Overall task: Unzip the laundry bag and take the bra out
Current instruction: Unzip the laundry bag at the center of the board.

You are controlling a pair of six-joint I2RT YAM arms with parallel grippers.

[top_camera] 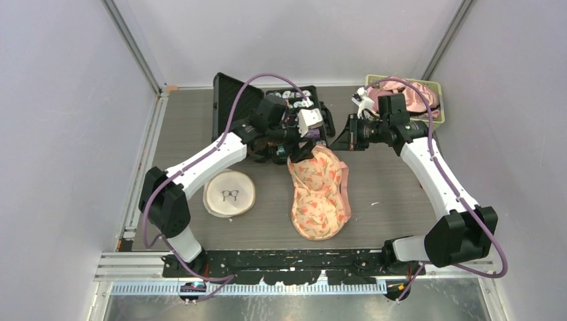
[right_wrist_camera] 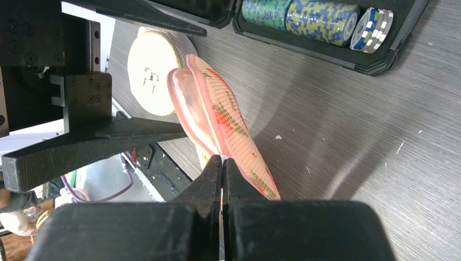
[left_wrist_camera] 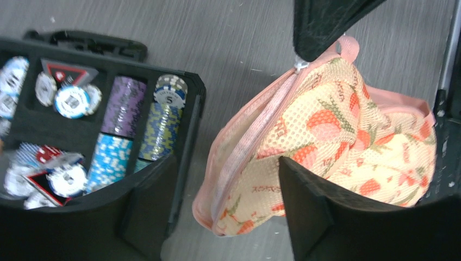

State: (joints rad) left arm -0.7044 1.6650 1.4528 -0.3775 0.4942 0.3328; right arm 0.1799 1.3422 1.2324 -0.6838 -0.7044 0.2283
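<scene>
1. Bounding the workspace on three sides, plain pale walls (top_camera: 67, 100) are seen, with metal frame posts (top_camera: 134, 47) at the back corners.
2. A grey wood-grain table (top_camera: 394, 187) is laid between them, and a few small white specks are scattered on it.
3. The laundry bag (top_camera: 319, 197), made of floral mesh with pink trim, lies near the table's middle, with its far end between the two arms.
4. The right gripper (right_wrist_camera: 222, 160) is closed tight on the bag's pink edge, just beside the zip slider (left_wrist_camera: 298, 66) and a pink loop (left_wrist_camera: 348, 46).
5. The left gripper (left_wrist_camera: 225, 174) is spread wide, and part of the bag lies between its fingers.
6. An open black poker chip case (top_camera: 231, 100) stands at the back of the table, just behind the bag, with stacked chips (left_wrist_camera: 163, 117) in its compartments.
7. A round cream pad (top_camera: 229, 194) bearing a small drawing of spectacles lies left of the bag, apart from it.
8. A green tray (top_camera: 438, 87) holding pink items sits in the back right corner.
9. The bra cannot be told apart from the bag's floral mesh, and it cannot be made out whether the zip is undone.
10. Much of the case is covered by the left arm in the top view, and the tray's contents are partly hidden by the right arm.
11. The chips at the left edge of the left wrist view are blurred.
</scene>
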